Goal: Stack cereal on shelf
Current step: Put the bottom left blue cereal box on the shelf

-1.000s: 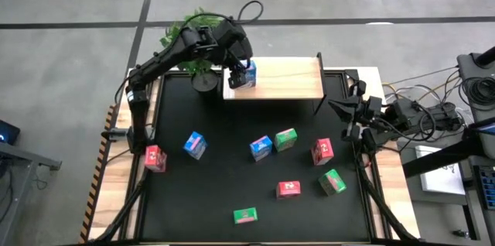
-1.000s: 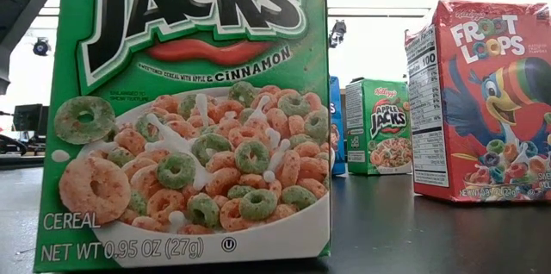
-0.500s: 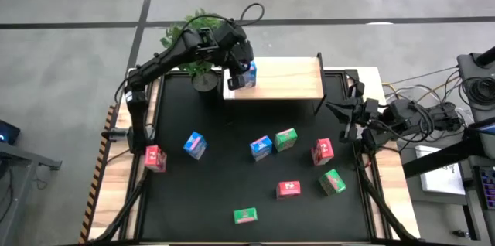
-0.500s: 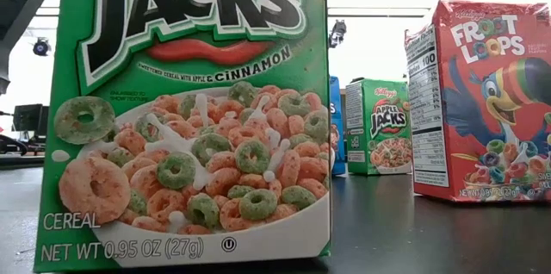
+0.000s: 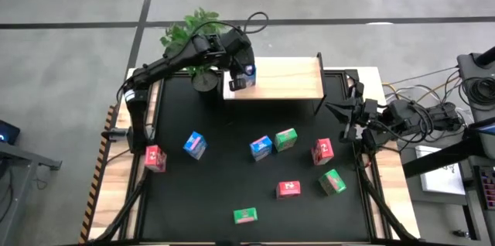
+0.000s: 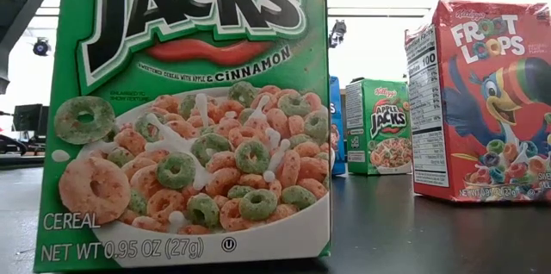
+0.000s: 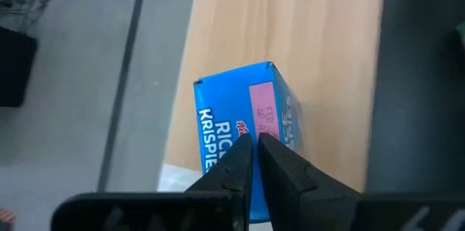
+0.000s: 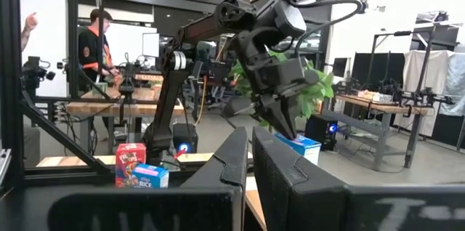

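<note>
The left gripper (image 5: 244, 69) hangs just above the blue cereal box (image 5: 242, 82), fingers pressed together, holding nothing. The box stands on the shelf (image 5: 286, 80) at its plant-side end. The right gripper (image 5: 332, 109) waits clenched beside the shelf.

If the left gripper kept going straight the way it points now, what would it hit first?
Most likely the blue box on the shelf: the shut left gripper hangs just above the box, pointing down at it. How far apart they are is unclear.
</note>
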`<state>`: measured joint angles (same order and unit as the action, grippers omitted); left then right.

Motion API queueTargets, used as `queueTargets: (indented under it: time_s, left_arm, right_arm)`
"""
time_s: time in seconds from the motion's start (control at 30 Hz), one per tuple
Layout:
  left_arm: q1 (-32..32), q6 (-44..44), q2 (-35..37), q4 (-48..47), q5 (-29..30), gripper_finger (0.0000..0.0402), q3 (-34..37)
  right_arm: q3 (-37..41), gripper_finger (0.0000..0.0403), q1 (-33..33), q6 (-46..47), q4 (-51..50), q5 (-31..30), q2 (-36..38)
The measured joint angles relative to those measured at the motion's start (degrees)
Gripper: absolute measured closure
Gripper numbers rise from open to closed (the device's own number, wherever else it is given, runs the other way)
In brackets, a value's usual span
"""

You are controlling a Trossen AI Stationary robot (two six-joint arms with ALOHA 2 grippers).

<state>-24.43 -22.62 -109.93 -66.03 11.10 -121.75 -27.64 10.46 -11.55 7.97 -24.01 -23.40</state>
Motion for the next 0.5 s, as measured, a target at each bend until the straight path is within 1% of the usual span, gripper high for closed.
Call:
queueTargets:
  time_s: [0.1,0.23,0.33,0.5]
  left_arm:
    - [0.0,-2.5,-0.1,0.2,1.0,0.039,-0.3]
    - [-0.5,-9.4,-0.3,0.8,2.9,0.039,-0.9]
    - [-1.0,-15.0,-0.3,1.4,2.9,0.039,-0.4]
    - [-2.1,-16.4,-0.3,3.2,2.9,0.039,0.1]
  right_arm:
    - [0.0,0.039,0.0,0.0,0.0,0.0,0.0]
    - [0.0,0.039,0.0,0.0,0.0,0.0,0.0]
    - [0.0,0.039,0.0,0.0,0.0,0.0,0.0]
    - [0.0,0.039,0.0,0.0,0.0,0.0,0.0]
